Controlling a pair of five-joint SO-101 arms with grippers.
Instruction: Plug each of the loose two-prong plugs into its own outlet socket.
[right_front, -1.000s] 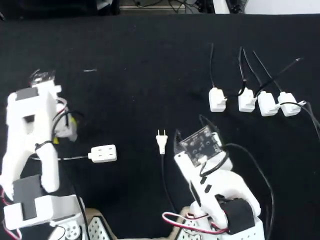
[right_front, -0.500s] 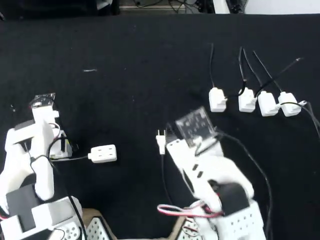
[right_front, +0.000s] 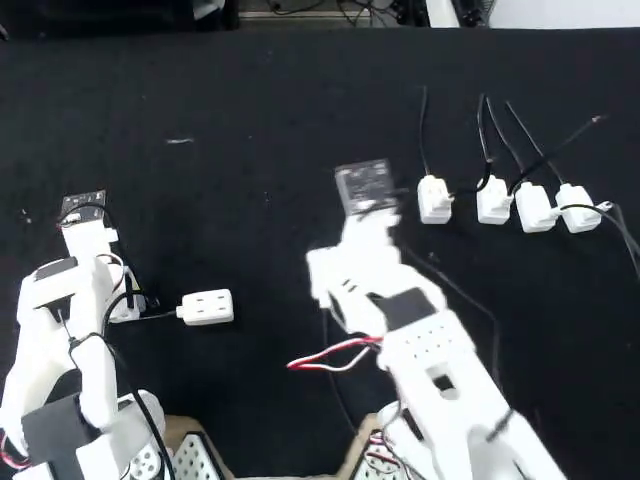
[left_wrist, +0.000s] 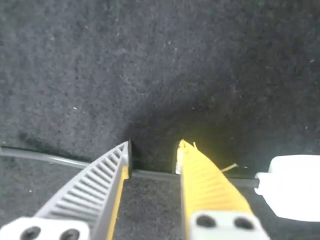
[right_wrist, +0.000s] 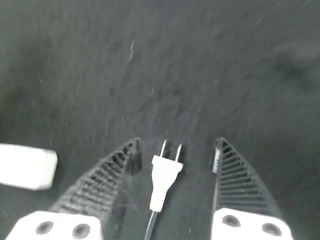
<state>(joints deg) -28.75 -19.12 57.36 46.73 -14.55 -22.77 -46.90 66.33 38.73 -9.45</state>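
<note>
1. Black cloth table (right_front: 250, 150) under both arms. Landmark for every place below: the lone white outlet socket (right_front: 207, 307), lying flat on the cloth.
2. Left gripper (left_wrist: 152, 150): just beside the outlet socket, on its cord side. Fingers are parted and the tips are down at the cloth, standing over the socket's black cord (left_wrist: 45, 156). Nothing is clasped between them.
3. Loose two-prong plug (right_wrist: 164, 176): flat on the cloth, near the outlet socket, on the side away from the left gripper. Its prongs are turned crosswise to the socket, not toward it.
4. Right gripper (right_wrist: 175, 145): low over the two-prong plug. Fingers are spread wide, one on each side of it, and neither touches it.
5. Four white blocks (right_front: 533, 208) with black cords sit in a row, well apart from the outlet socket, beyond the right arm.
</note>
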